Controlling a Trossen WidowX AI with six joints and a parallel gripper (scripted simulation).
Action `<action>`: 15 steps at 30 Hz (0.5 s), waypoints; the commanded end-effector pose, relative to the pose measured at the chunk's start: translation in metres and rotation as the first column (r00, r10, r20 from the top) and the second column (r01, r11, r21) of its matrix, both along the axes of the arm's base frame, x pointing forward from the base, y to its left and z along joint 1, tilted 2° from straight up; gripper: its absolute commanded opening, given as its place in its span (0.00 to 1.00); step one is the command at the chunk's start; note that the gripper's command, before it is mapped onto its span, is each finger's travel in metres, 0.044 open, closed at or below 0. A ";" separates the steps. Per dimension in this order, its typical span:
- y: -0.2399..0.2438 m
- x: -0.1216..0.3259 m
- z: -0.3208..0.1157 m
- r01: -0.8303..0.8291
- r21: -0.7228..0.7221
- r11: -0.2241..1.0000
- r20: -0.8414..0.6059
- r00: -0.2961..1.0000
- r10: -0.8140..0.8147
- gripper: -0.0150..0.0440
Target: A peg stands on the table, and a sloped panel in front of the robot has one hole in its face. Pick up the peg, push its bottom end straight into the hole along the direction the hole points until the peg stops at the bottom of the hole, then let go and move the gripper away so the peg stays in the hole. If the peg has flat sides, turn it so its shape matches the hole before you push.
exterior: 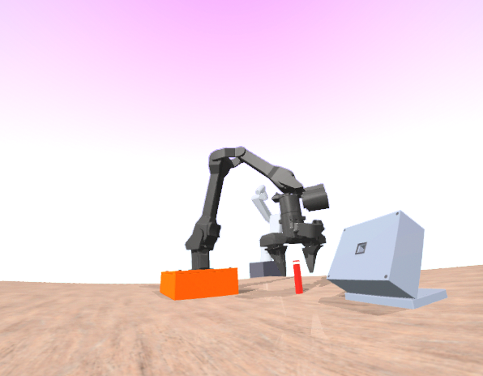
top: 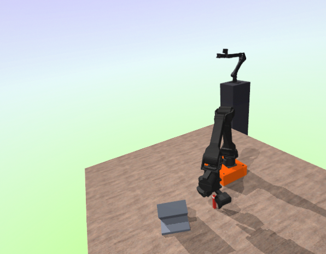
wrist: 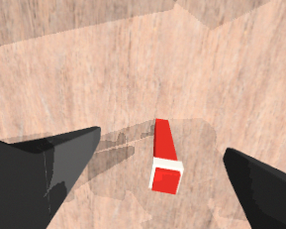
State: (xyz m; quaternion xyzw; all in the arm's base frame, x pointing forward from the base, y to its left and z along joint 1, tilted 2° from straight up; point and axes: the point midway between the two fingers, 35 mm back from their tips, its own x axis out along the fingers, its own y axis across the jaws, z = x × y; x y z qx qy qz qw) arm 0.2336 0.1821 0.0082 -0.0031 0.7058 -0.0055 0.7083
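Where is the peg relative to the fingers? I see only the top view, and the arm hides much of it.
Observer: In the wrist view the red peg stands in the gap of the open gripper, touching neither finger.
Operator: Are the fingertips already low enough?
Observer: In the exterior view the tips hang level with the peg's upper part, one on each side.
Operator: Does the peg have flat sides?
Observer: Yes, its top is square, and the panel's hole looks square too.
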 end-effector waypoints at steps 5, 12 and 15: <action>-0.001 -0.003 -0.007 0.003 -0.001 1.000 -0.010 1.000 -0.003 1.00; -0.001 -0.001 -0.004 0.000 -0.002 1.000 -0.003 1.000 0.000 0.69; -0.001 -0.001 -0.004 0.000 -0.002 1.000 -0.003 1.000 0.000 0.56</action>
